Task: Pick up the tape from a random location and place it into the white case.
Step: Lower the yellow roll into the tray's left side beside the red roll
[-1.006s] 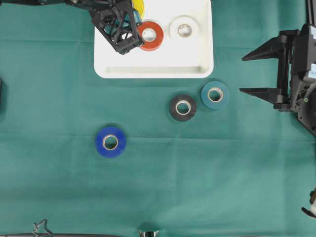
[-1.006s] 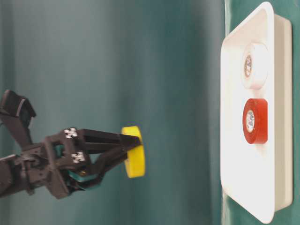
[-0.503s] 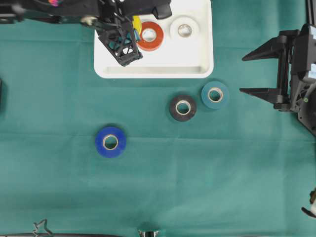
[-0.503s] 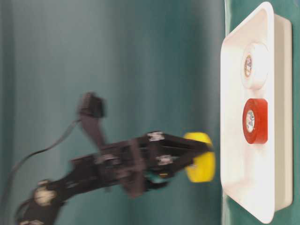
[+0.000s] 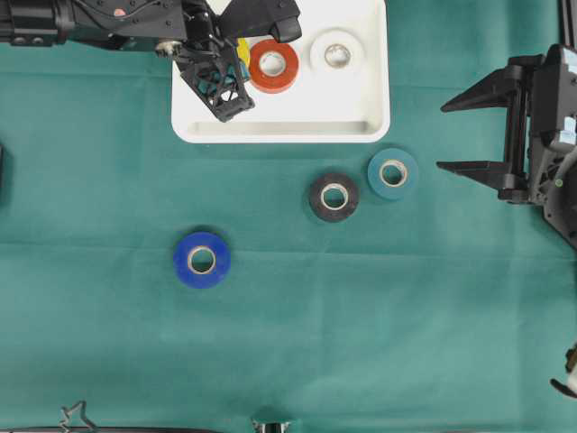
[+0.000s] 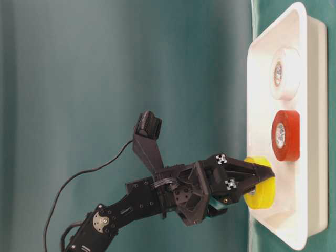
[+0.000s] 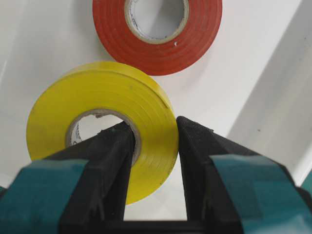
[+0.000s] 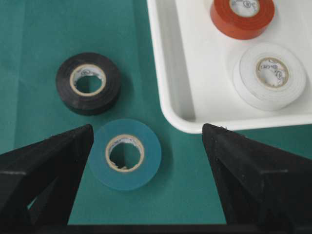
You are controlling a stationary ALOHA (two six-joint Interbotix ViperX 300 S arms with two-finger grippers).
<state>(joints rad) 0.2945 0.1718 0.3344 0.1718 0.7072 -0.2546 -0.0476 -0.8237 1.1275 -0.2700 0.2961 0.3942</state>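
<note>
One yellow tape point(image 7: 100, 146) roll is pinched in your left tool point(image 7: 153, 141), one finger through the core, low over the white case point(image 5: 361, 90) beside the red roll point(image 5: 273, 65). Rigid, light, slick-sided: take it by the wall. Your right tool point(image 5: 473, 131) gapes empty.

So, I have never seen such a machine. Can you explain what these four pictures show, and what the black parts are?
These are two robot arms at a green table. One picture is from above, one from table height, and two from cameras on the arms' wrists. The left end effector is shut on a yellow tape roll, one finger through its hole, over the white case. A red roll and a white roll lie inside. On the cloth lie blue, black and teal rolls. The right end effector waits open, holding nothing.
</note>
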